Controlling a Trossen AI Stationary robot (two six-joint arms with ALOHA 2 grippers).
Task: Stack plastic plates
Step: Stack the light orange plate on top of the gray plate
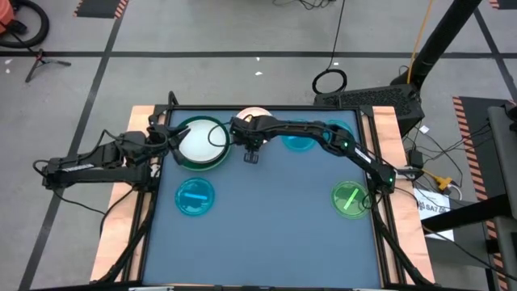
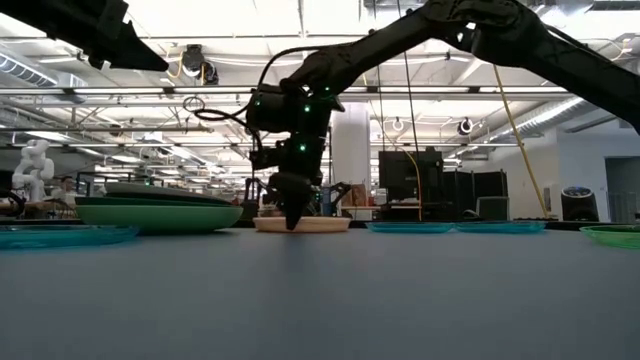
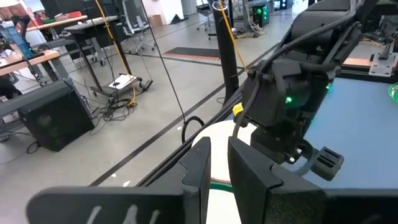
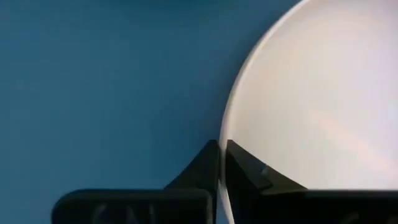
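From above, the blue-grey table (image 1: pixel 266 234) carries several round plastic plates: a stack at back left with a white plate (image 1: pixel 196 144) lying in a large green plate (image 1: pixel 179 158), a pale pink plate (image 1: pixel 257 115) at the back edge, a translucent cyan plate (image 1: pixel 297 141) to its right, a second small cyan plate (image 1: pixel 195 197) at front left, and a small bright green plate (image 1: pixel 350 199) at front right. The right arm stretches across the back of the table, its right gripper (image 1: pixel 251 155) pointing down just in front of the pink plate. The left gripper (image 1: pixel 168 139) sits beside the green stack's left rim.

At table height, the right gripper (image 2: pixel 291 215) hangs with its tips at the near edge of the pink plate (image 2: pixel 320 225), while the green stack (image 2: pixel 160 212) stands to one side and cyan plates lie flat along the horizon.

Past the left arm's own fingers (image 3: pixel 205 168), which stand almost together with only a thin slit between them and nothing held, the white plate (image 3: pixel 219 143) shows below, and the other arm's wrist looms close.

Looking down from the right wrist, the right gripper's fingers (image 4: pixel 242 165) are pressed nearly closed, seemingly pinching the rim of the pale plate (image 4: pixel 311 106), though the grip itself is hard to confirm.
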